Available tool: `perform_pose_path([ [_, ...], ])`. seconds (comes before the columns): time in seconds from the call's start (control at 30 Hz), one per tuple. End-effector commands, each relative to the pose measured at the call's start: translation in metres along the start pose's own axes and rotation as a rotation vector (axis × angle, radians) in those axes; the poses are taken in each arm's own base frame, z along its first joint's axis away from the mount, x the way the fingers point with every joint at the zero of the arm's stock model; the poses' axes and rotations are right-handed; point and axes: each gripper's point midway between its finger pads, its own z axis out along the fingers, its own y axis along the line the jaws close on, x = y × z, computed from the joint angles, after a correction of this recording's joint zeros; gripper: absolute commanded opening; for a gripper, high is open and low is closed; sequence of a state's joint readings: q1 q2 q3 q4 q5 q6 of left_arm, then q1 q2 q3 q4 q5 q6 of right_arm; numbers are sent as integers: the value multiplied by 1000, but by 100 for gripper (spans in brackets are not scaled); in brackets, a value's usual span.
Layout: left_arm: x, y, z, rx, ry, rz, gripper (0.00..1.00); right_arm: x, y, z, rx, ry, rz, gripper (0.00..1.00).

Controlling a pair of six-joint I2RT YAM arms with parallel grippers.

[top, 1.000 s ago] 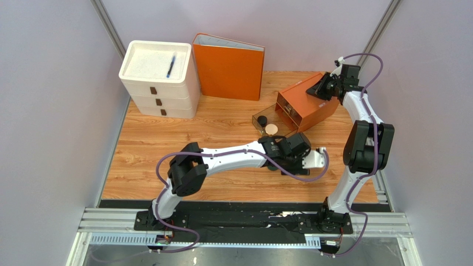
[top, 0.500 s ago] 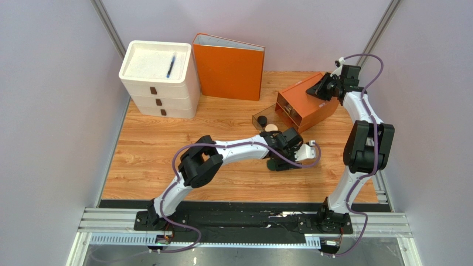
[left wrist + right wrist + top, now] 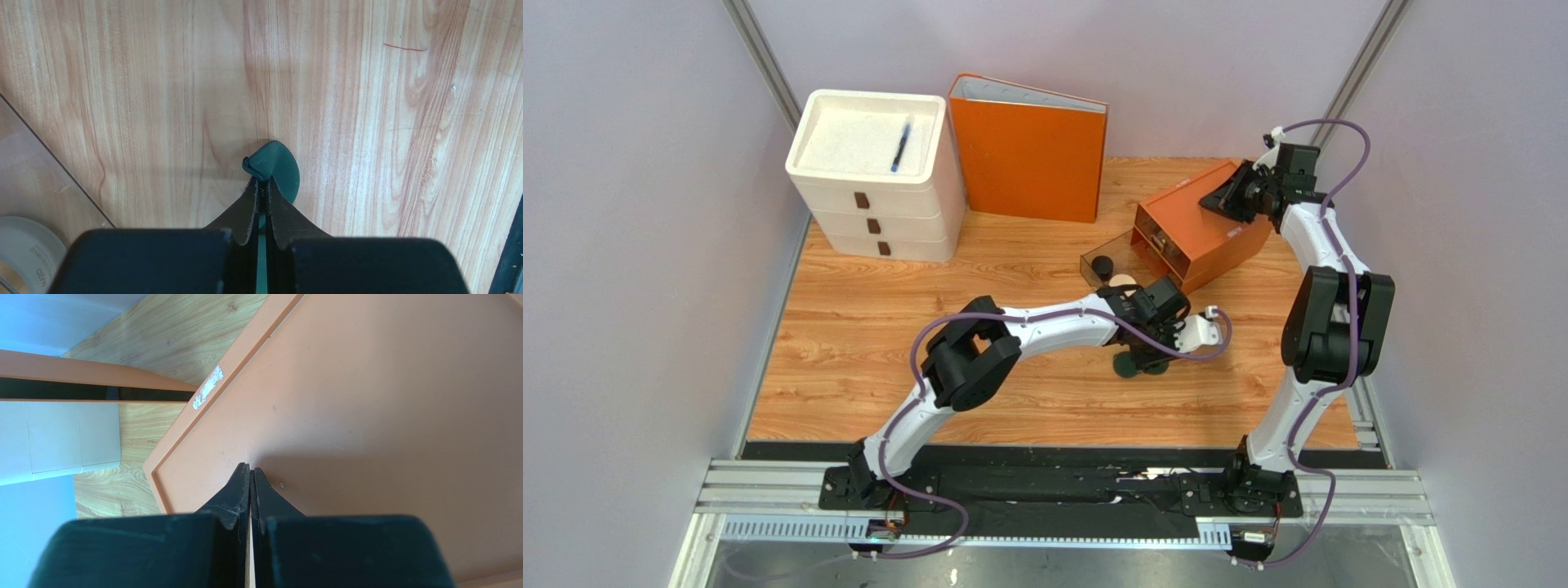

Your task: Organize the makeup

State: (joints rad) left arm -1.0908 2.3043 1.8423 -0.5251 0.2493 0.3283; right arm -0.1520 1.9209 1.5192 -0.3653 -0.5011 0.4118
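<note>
A dark green makeup puff lies on the wooden table in front of the clear drawer (image 3: pixel 1095 272). My left gripper (image 3: pixel 1154 354) is shut on it. In the left wrist view the green disc (image 3: pixel 280 167) is pinched between the closed fingertips of my left gripper (image 3: pixel 263 185). In the pulled-out drawer sit a black round pot (image 3: pixel 1103 262) and a round beige jar (image 3: pixel 1123 283), whose rim also shows as the jar (image 3: pixel 21 252) at the lower left. My right gripper (image 3: pixel 1236 195) is shut, tips against the top of the orange box (image 3: pixel 393 398), with nothing held.
The orange drawer box (image 3: pixel 1201 230) stands at the back right. A white drawer unit (image 3: pixel 876 196) with a blue pen (image 3: pixel 901 146) on top sits at the back left. An orange binder (image 3: pixel 1028 150) stands upright beside it.
My left gripper swung back left over the green makeup puff, came down and closed on it. The right arm has not moved.
</note>
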Motion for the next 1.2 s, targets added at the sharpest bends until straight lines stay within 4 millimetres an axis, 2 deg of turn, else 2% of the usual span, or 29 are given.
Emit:
perform_pose_path([
  [0.0,-11,-16,-5,49,-9,30,0,151,-87,9,304,466,180,0],
  [0.03,-13,-14,-10,37,-6,33,0,151,-87,9,306,468,181,0],
  [0.23,-60,18,-60,-125,-99,71,0,150,-87,8,308,464,178,0],
  [0.27,-74,25,-74,-154,-136,69,0,150,-87,8,309,465,177,0],
  [0.37,-96,47,-97,-217,-209,20,0,150,-87,7,309,465,175,0],
  [0.47,-110,74,-116,-284,-261,-29,0,150,-87,8,311,466,175,0],
  [0.53,-115,94,-126,-335,-289,-70,0,150,-87,8,310,467,177,0],
  [0.63,-110,116,-128,-402,-275,-107,0,152,-88,9,311,470,178,0],
  [0.67,-100,127,-125,-423,-252,-127,0,152,-89,9,312,473,179,0],
  [0.8,-83,142,-114,-433,-222,-195,1,151,-88,9,311,470,178,0],
  [0.87,-76,146,-104,-429,-204,-217,11,151,-89,9,314,469,176,0],
  [0.9,-73,147,-101,-426,-200,-234,41,152,-88,8,313,472,177,0],
  [0.93,-72,148,-95,-424,-196,-244,51,151,-89,8,315,469,174,0],
  [0.97,-72,146,-93,-411,-199,-248,57,151,-89,8,314,472,175,0],
  [1.0,-72,146,-92,-408,-200,-246,99,151,-88,8,312,472,172,0],
  [1.1,-72,145,-94,-408,-197,-238,99,150,-89,7,318,471,171,0],
  [1.17,-71,146,-102,-426,-190,-218,100,150,-88,7,316,472,172,0],
])
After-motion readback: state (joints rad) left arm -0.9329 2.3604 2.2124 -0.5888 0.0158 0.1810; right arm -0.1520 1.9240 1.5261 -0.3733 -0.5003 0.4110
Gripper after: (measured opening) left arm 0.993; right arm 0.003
